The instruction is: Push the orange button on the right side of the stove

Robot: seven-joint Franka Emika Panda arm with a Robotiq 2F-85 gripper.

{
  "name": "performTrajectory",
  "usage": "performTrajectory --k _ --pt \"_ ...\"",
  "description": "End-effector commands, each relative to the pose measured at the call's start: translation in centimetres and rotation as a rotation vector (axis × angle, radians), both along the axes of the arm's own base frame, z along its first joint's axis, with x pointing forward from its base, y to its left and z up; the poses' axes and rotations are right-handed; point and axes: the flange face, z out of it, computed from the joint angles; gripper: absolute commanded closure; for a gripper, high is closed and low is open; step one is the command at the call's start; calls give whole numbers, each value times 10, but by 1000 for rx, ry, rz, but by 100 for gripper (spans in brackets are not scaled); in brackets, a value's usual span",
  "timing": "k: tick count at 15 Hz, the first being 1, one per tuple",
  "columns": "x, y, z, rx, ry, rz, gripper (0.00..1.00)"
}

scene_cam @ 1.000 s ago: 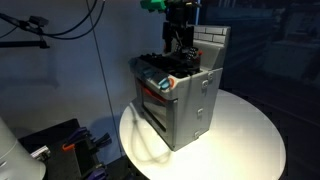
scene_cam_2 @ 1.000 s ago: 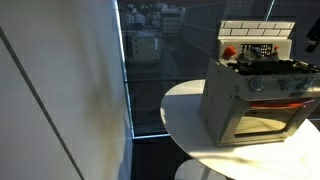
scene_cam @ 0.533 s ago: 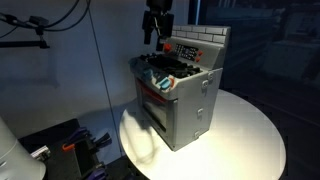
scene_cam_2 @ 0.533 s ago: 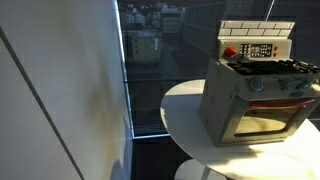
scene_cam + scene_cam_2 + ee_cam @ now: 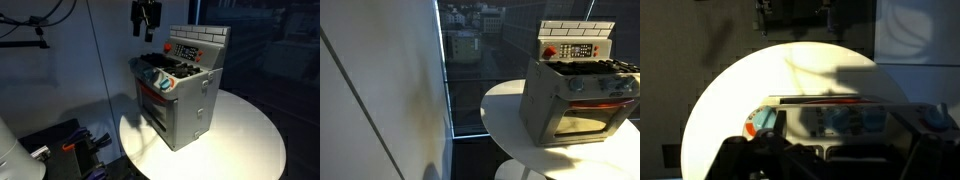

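Note:
The silver-grey toy stove (image 5: 185,95) stands on a round white table (image 5: 250,135) and shows in both exterior views (image 5: 575,100). Its white brick-pattern back panel carries a small red-orange button (image 5: 166,47), which sits at the panel's left end in an exterior view (image 5: 549,52). My gripper (image 5: 146,20) hangs well above the stove's front corner, apart from it, with its fingers looking spread and empty. In the wrist view the stove (image 5: 830,120) lies below, between the dark fingers (image 5: 830,160).
The table (image 5: 500,110) stands next to a dark window (image 5: 470,60) and a pale wall (image 5: 380,90). Cables hang in the air and dark equipment (image 5: 60,145) sits low beside the table. The table rim (image 5: 710,100) shows in the wrist view.
My gripper has risen from just over the stove top and moved away from the back panel, toward the side of the stove's front corner. The stove has not moved.

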Motion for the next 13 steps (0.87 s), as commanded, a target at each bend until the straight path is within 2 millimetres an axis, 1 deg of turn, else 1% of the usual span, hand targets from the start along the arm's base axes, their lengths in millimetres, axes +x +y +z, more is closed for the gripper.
performTrajectory --k 1,13 --pt "-1 1 2 0 -3 3 0" --pt "-4 3 3 -1 -7 5 0"
